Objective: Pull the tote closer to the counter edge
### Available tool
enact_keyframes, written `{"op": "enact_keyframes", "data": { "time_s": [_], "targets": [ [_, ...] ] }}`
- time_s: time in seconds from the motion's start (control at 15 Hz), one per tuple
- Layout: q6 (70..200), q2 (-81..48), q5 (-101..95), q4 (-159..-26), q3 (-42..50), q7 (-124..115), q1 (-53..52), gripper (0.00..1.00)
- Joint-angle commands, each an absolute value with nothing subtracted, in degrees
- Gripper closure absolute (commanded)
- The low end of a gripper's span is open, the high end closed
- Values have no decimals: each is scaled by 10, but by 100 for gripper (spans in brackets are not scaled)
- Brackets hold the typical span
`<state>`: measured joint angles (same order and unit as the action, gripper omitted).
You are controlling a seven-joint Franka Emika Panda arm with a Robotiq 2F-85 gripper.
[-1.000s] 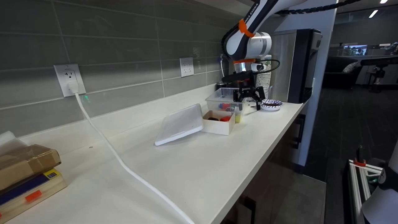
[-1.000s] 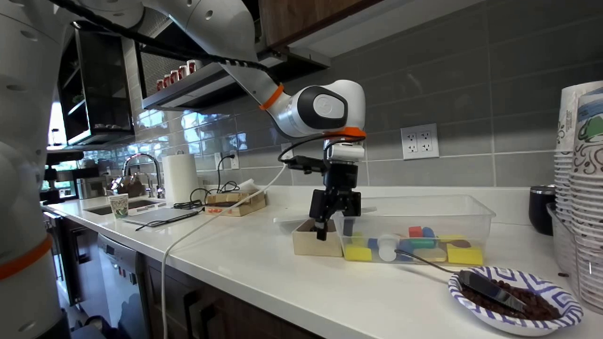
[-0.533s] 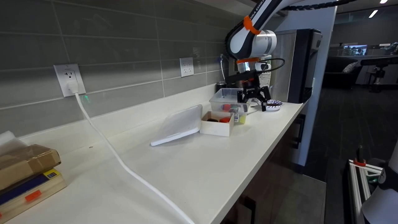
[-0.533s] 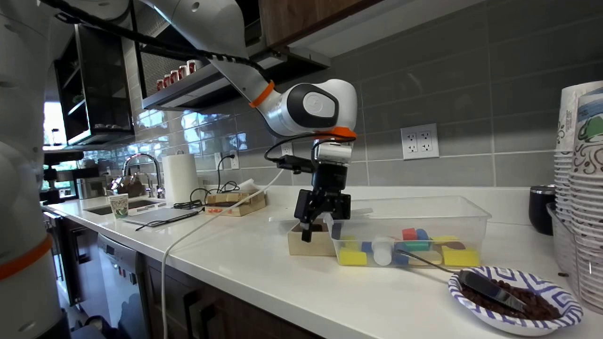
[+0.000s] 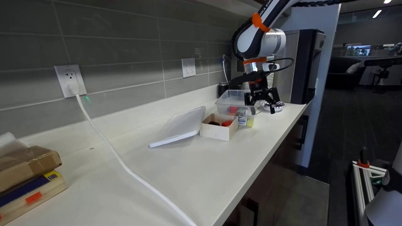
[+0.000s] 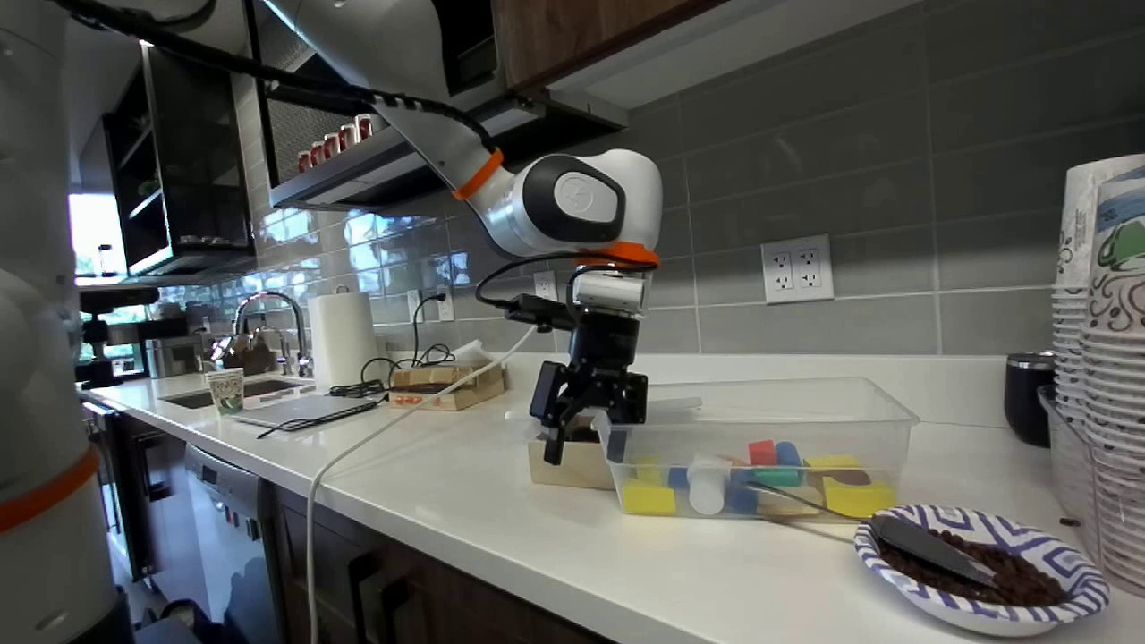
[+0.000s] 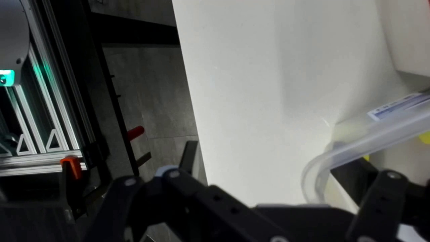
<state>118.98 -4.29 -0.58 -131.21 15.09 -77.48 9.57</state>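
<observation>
The tote is a translucent plastic bin holding coloured blocks. Its wall shows in both exterior views [image 5: 223,109] [image 6: 760,427], and its rim curves through the right of the wrist view [image 7: 362,144]. It sits flat on the white counter [image 5: 201,175], whose straight front edge shows in the wrist view [image 7: 252,101]. My gripper [image 5: 262,110] is open at the tote's end corner, also in an exterior view [image 6: 592,440] and the wrist view [image 7: 272,164]. One finger is inside the tote behind the rim. The other is outside, apart from the wall, toward the counter edge.
A cream box [image 5: 215,131] with red and dark items stands against the tote's end. A translucent lid [image 5: 182,125] leans by it. A patterned bowl [image 6: 984,619] holds a utensil reaching toward the tote. A cup stack [image 6: 1114,385] and white cord [image 5: 135,175] are on the counter.
My gripper and the tote have moved together toward the counter's front edge. The cream box and the leaning lid have shifted slightly too. The gripper stays open.
</observation>
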Motion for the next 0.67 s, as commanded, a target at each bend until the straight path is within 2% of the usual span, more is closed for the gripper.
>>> {"op": "enact_keyframes", "data": {
  "time_s": [0.0,0.6],
  "targets": [
    [1179,-4,-28,-1338,146,-803,101,0],
    [1199,102,-117,-1332,124,-862,113,0]
  ]
}}
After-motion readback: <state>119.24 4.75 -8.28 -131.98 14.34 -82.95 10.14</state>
